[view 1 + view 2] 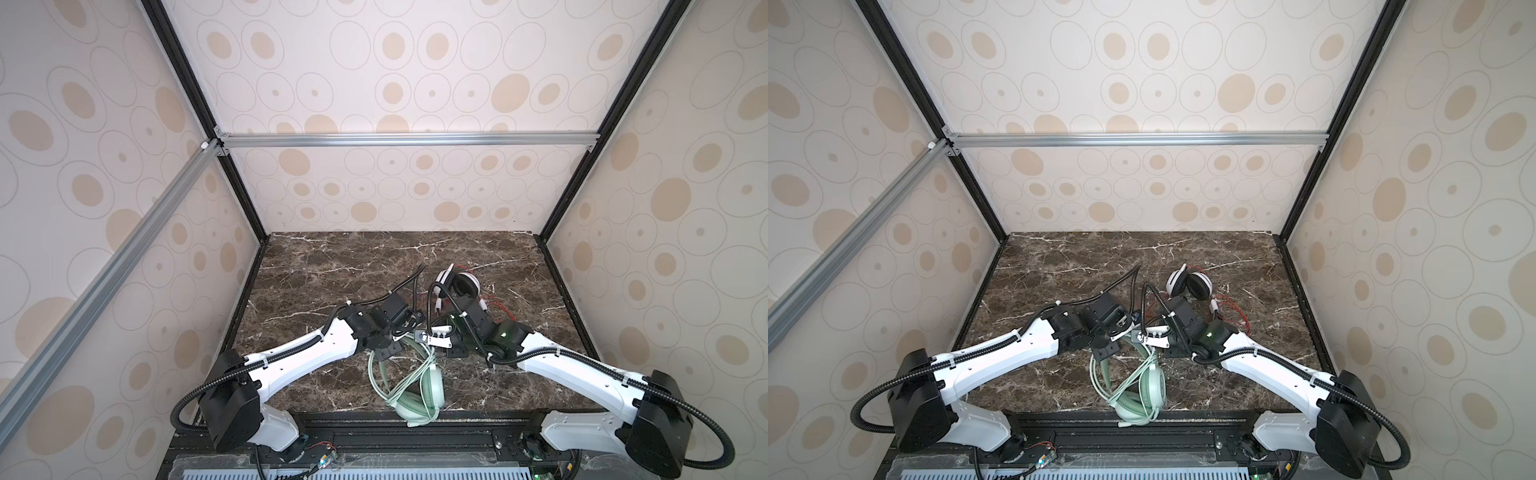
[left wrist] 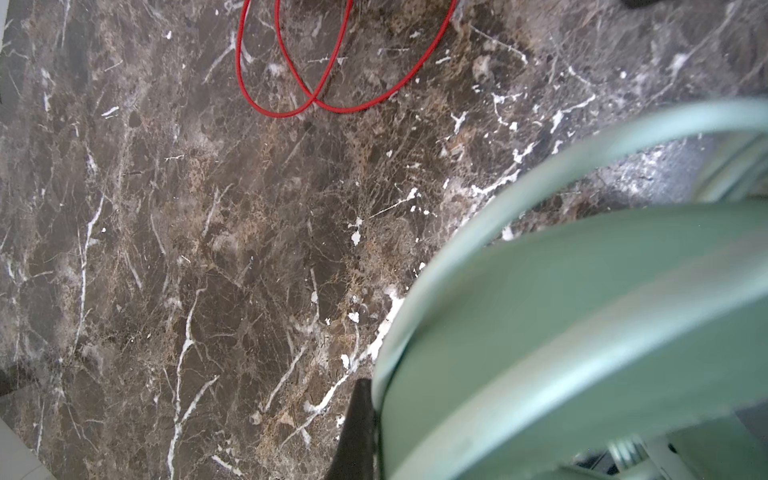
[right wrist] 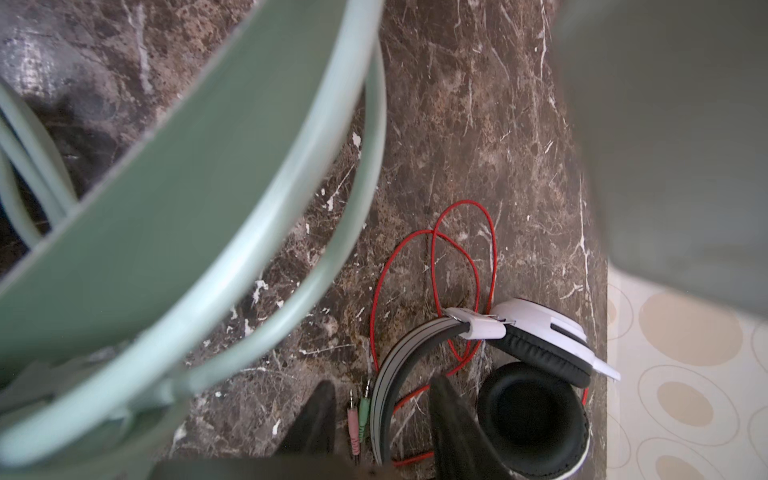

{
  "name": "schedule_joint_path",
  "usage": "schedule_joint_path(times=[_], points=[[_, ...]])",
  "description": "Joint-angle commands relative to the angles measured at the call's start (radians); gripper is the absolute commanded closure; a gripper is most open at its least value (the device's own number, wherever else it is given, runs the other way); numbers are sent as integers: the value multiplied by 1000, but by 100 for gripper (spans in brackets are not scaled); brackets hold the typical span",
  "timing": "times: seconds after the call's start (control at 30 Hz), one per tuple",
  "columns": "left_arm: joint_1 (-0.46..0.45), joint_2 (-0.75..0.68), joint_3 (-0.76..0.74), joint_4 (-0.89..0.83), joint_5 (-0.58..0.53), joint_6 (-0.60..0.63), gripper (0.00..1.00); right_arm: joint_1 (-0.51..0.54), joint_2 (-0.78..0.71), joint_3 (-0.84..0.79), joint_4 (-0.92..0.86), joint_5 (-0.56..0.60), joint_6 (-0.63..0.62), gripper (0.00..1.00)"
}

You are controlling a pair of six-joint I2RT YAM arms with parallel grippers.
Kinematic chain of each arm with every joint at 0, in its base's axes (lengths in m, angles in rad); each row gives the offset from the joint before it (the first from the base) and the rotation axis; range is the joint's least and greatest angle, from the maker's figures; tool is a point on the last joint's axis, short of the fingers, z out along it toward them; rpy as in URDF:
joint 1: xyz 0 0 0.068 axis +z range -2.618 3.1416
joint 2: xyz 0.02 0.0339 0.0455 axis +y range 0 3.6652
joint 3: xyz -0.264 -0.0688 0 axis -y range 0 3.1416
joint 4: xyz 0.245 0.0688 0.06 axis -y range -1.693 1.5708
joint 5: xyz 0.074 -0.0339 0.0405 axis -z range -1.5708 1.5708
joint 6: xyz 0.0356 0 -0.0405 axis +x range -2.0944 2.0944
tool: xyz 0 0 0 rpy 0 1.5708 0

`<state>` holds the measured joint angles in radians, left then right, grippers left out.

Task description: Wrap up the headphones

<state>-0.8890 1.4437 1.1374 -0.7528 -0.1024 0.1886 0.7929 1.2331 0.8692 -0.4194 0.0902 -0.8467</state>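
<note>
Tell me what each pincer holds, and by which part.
Left pincer clamps the mint-green headphones at the headband top; right pincer stands open, holding nothing.

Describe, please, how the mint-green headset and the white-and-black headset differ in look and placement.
The mint-green headset is one colour; the white-and-black headset has white shells and black pads. The green one hangs from the left pincer over the near part of the table, the other lies farther back. The pale green cable is thick and looped over its headset; the red cable is thin and sprawls loose. Both are wired over-ear headsets.
</note>
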Motion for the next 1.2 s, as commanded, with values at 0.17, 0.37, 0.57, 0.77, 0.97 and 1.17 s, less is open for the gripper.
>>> schedule_joint_path(times=[0.17, 0.37, 0.57, 0.77, 0.97, 1.17], points=[[84, -3, 66, 21, 68, 10, 100, -118, -17, -73, 86, 20, 309, 56], [148, 26, 88, 25, 83, 1, 100, -169, -42, -99, 217, 224, 507, 55], [242, 116, 139, 52, 132, -43, 100, -175, -12, -25, 272, 435, 871, 44], [374, 262, 304, 67, 107, -206, 100, -175, 119, 29, 212, 346, 981, 42], [540, 467, 538, 6, 160, -357, 100, -176, 92, -86, 386, 345, 965, 41], [702, 588, 631, 39, 270, -480, 100, -176, 108, -106, 401, 395, 1004, 41]])
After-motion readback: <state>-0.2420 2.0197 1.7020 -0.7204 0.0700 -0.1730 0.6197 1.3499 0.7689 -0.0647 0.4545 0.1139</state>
